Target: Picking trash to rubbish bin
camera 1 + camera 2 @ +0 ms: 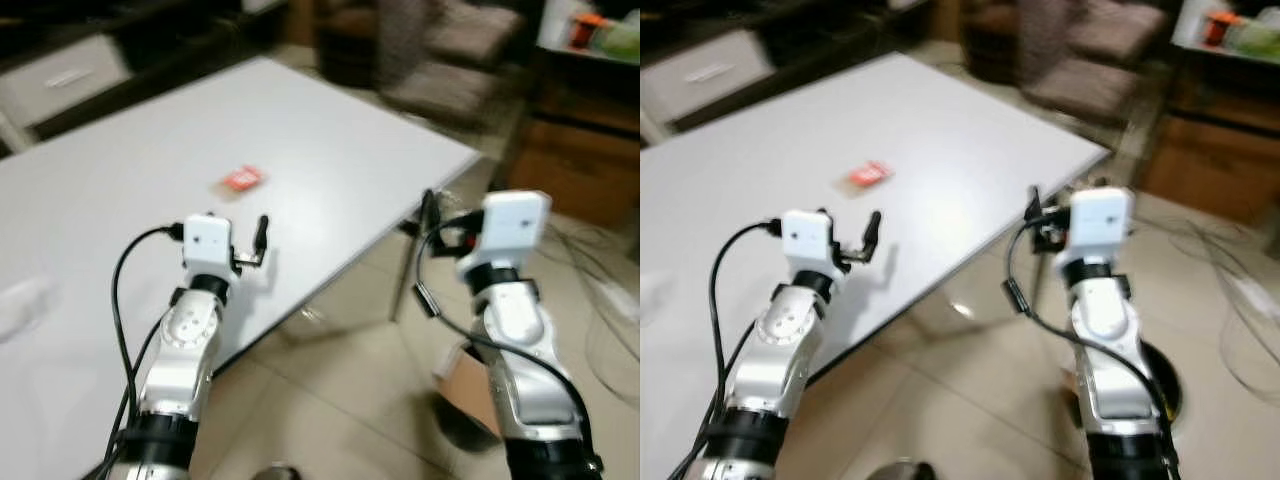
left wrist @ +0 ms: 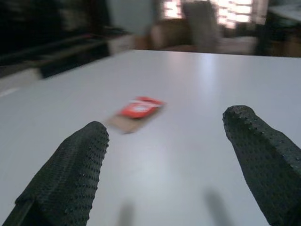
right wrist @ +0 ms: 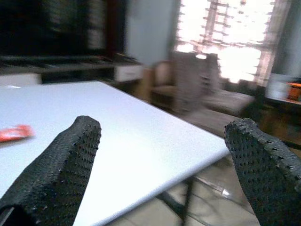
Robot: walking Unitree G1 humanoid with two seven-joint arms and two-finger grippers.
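Note:
A small red wrapper on a brownish card lies flat on the white table, also seen ahead of the left fingers as the red wrapper. My left gripper hovers open over the table, a short way on the near side of the wrapper, with nothing between its fingers. My right gripper is open and held off the table's right edge, above the floor; from the right wrist the wrapper sits far off to one side.
A table leg stands by the right gripper. A brown cardboard box lies on the tiled floor under the right arm. Grey cushioned chairs and wooden cabinets stand beyond the table. Cables trail on the floor at right.

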